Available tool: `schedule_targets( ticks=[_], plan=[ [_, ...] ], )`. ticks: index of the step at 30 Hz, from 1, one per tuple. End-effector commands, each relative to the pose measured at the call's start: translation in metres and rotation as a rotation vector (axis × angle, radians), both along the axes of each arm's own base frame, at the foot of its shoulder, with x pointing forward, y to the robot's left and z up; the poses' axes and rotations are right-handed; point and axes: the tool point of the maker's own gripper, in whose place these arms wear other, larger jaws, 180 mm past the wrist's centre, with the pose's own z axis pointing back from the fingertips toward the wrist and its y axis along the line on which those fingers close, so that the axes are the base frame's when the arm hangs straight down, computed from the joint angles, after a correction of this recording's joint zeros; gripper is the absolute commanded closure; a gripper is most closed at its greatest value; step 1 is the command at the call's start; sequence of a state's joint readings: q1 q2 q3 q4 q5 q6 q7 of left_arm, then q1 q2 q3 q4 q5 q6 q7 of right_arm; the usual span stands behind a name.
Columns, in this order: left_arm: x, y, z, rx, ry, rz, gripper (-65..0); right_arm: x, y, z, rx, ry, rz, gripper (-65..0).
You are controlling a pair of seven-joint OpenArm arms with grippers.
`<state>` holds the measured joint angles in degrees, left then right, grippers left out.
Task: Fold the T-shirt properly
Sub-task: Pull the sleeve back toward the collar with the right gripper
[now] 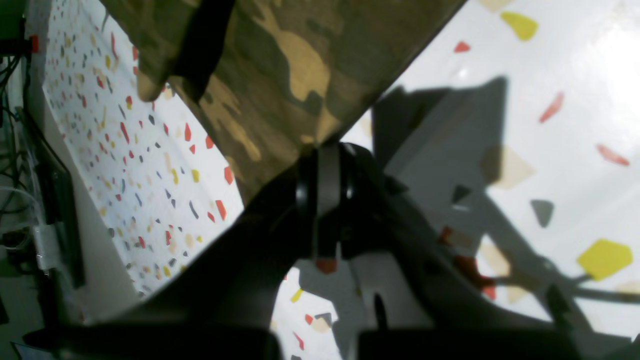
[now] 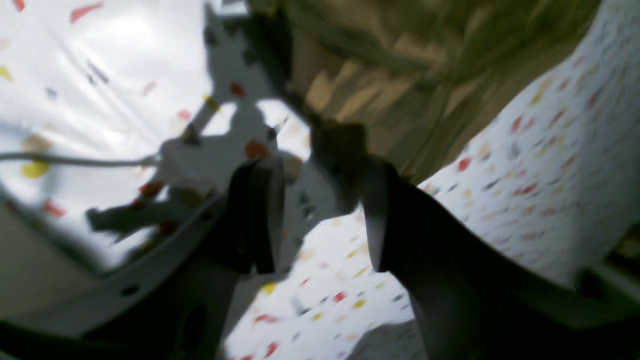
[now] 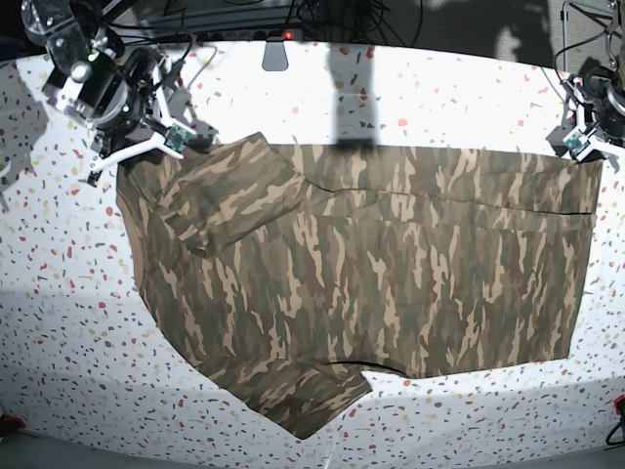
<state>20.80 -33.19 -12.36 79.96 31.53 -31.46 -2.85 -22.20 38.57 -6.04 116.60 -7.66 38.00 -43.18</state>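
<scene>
Your T-shirt [image 3: 371, 264] lies spread flat across the middle of the speckled bench [image 3: 59, 322], camouflage side up, reaching from about 9 o'clock to 3 o'clock in the base view. One sleeve is folded over the body toward 10 o'clock, and the other sleeve points out toward 6 o'clock.

Your left gripper [image 3: 589, 147] sits at the shirt's corner near 2 o'clock in the base view. In the left wrist view, that gripper [image 1: 327, 150] has its jaws pressed together, pinching the edge of the T-shirt [image 1: 280, 75], and the cloth rises from the pinch toward 12 o'clock with the bench [image 1: 550, 75] bare on either side.

Your right gripper [image 3: 161, 147] is at the shirt's corner near 10 o'clock in the base view. In the right wrist view, which is blurred, that gripper [image 2: 320, 210] has its jaws standing well apart with bare bench [image 2: 325, 280] showing between them. The T-shirt [image 2: 410, 75] lies just beyond the fingertips [image 2: 260, 200] toward 12 o'clock, and you cannot tell whether either tip touches it.
</scene>
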Motion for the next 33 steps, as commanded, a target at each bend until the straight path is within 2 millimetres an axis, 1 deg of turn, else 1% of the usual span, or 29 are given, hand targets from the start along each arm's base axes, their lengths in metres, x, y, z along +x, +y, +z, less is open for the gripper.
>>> schedule_targets(
  ticks=[1,3,8,11,14,18,19,20,21,23,24,27,29,33],
  plan=[
    [0.003,0.005,0.006,0.010,-0.012,-0.006,0.0,0.008,-0.003,0.007,-0.011,-0.038,0.014,-25.9],
    [0.003,0.005,0.006,0.010,-0.012,-0.006,0.0,0.009,-0.006,0.002,-0.016,-0.041,0.021,-25.9],
    [0.004,0.005,0.006,0.010,-0.012,-0.006,0.0,0.010,-0.038,-0.024,-0.092,-0.025,-0.016,-25.9],
    [0.004,0.005,0.006,0.009,-0.012,-0.006,0.0,0.011,-0.047,-0.034,-0.105,-0.020,-0.011,-25.9],
    [0.004,0.005,0.006,0.010,-0.012,-0.006,0.0,0.018,-0.051,-0.038,-0.090,-0.025,-0.016,-25.9],
    [0.004,0.005,0.006,0.010,-0.012,-0.006,0.0,0.029,-0.058,-0.038,-0.094,-0.038,-0.032,-25.4],
    [0.003,0.005,0.006,0.010,-0.012,-0.006,0.0,0.030,-0.059,-0.037,-0.100,-0.039,-0.035,-22.9],
    [0.003,0.005,0.006,0.010,-0.011,-0.005,0.0,0.030,-0.060,-0.037,-0.103,-0.037,-0.037,-19.0],
    [0.003,0.005,0.006,0.010,-0.011,-0.005,0.0,0.030,-0.060,-0.037,-0.103,-0.037,-0.038,-14.2],
    [0.002,0.005,0.006,0.006,-0.010,-0.004,0.0,0.029,-0.059,-0.038,-0.100,-0.036,-0.039,-2.6],
    [0.002,0.004,0.006,-0.003,-0.011,0.001,0.0,0.029,-0.058,-0.038,-0.087,-0.034,-0.043,0.0],
    [-0.003,0.002,0.004,-0.018,-0.002,0.007,0.0,0.032,-0.057,-0.036,-0.058,-0.056,-0.072,0.0],
    [-0.011,0.003,0.000,-0.009,0.019,0.009,0.0,0.033,-0.059,-0.035,-0.062,-0.065,-0.083,0.0],
    [-0.031,0.001,-0.003,0.007,0.059,-0.003,0.0,0.021,-0.066,-0.039,-0.079,-0.038,-0.091,0.0]
  ],
)
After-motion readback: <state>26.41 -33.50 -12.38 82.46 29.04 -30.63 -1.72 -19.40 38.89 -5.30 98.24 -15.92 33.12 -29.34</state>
